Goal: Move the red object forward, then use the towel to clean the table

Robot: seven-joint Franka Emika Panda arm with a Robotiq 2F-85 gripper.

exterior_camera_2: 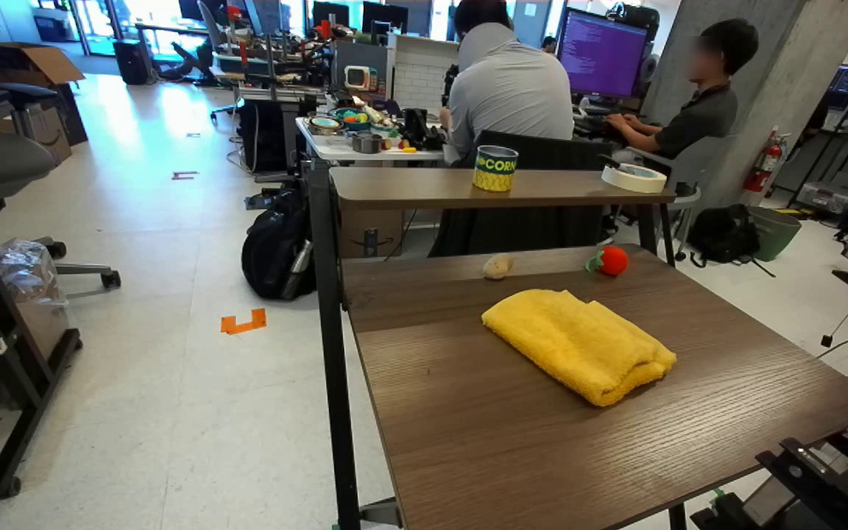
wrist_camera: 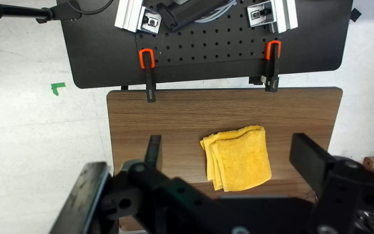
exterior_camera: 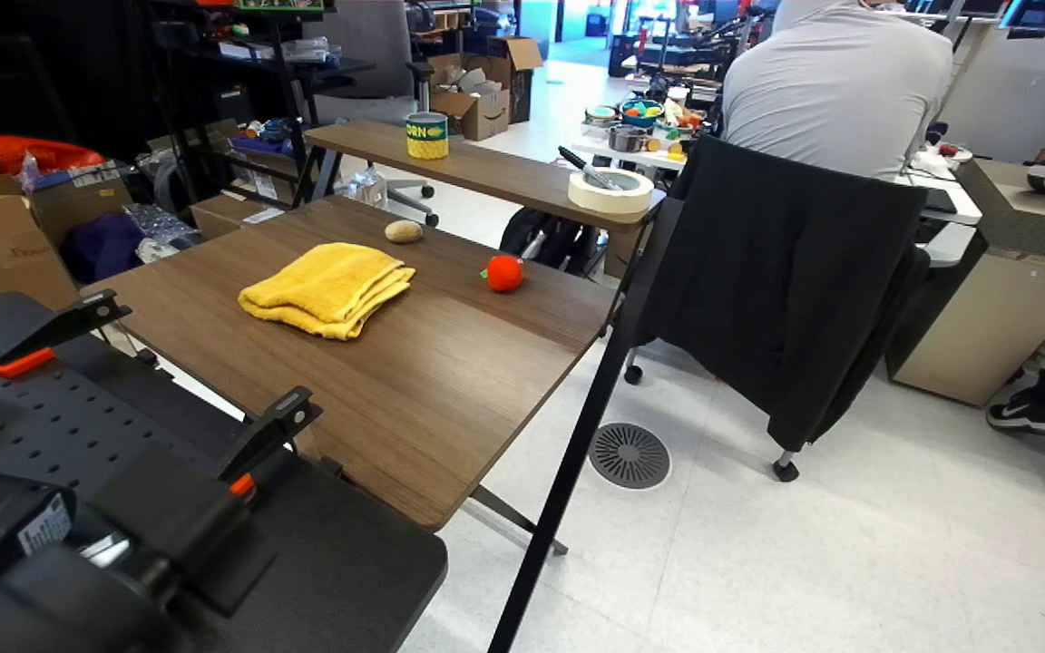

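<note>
"Start where?"
"Probably at the red ball (exterior_camera: 504,273), just above centre in an exterior view. Squarely lower the empty, wide-spread gripper (wrist_camera: 226,143)."
"Then?"
"Pinch lightly; avoid overshooting the table (exterior_camera: 432,399)."

Your hand (wrist_camera: 227,139) is occupying the lower part of the wrist view and is aiming downward. Its two black fingers (wrist_camera: 308,159) are standing in a spread position, well apart and facing each other across the gap.

Towel (exterior_camera_2: 578,342) rough matt cloth; table (exterior_camera_2: 483,434) wood-grained, faint sheen
</note>
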